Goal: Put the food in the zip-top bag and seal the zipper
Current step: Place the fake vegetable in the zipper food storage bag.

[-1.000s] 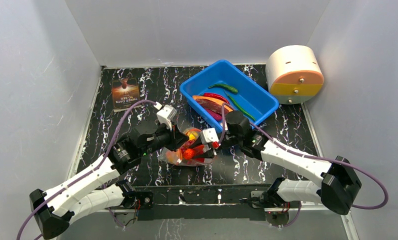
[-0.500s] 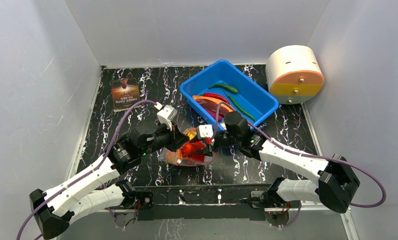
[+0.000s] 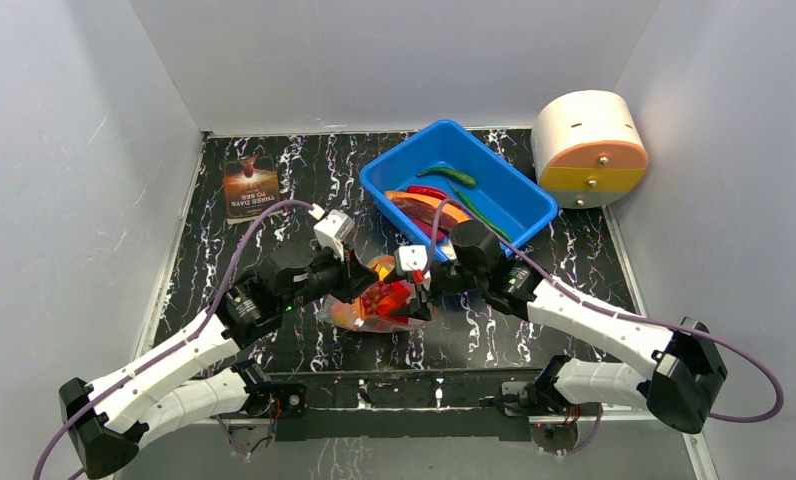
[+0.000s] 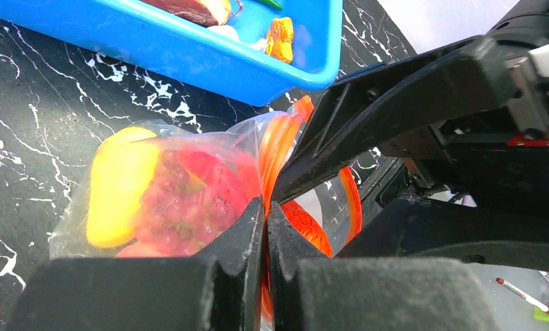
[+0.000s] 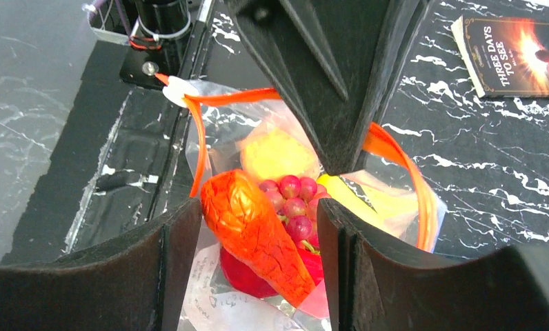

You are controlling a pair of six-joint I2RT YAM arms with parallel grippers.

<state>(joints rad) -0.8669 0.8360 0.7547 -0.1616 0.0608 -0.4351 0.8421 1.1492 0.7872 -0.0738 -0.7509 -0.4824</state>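
The clear zip-top bag [image 3: 372, 310] lies on the black marbled table between the arms. My left gripper [image 4: 266, 207] is shut on its orange zipper [image 4: 280, 134] and holds the mouth up. In the bag I see a lemon [image 5: 275, 155], purple grapes [image 5: 292, 200], a banana [image 5: 368, 203] and a red apple [image 5: 244, 276]. My right gripper [image 5: 258, 214] is open over the bag's mouth. An orange crinkled chili [image 5: 254, 238] lies between its fingers, leaning on the fruits inside. In the top view the left gripper [image 3: 359, 285] and right gripper [image 3: 417, 295] meet at the bag.
A blue tub [image 3: 530, 205] behind the bag holds green chilies [image 3: 446, 175], a red chili [image 3: 429, 191] and other pieces. A white and orange small drawer cabinet stands at the back right. A brown printed book [image 3: 251, 187] lies at the back left.
My right gripper has barely moved at the bag's mouth. The left gripper has kept its hold on the zipper and has not moved.
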